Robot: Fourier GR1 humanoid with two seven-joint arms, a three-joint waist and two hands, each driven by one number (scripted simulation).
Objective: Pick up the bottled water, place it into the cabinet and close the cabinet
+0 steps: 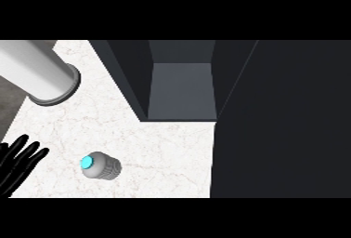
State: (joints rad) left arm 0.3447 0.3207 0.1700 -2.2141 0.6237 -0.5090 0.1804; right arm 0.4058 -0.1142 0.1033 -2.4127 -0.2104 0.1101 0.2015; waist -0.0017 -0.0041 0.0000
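The bottled water (101,166) stands on the white marble counter (165,148) at lower left, seen from above as a grey ribbed body with a bright cyan cap. My left hand (17,160) shows at the left edge with its fingers straight and pointing up, a short way left of the bottle and not touching it. The dark cabinet (182,88) stands open at upper centre, its grey inner floor showing. Its door (281,121) fills the right side as a dark panel. My right hand does not show.
A large white and grey cylinder (41,74) stands at upper left on the counter. A darker surface (10,109) borders the counter on the far left.
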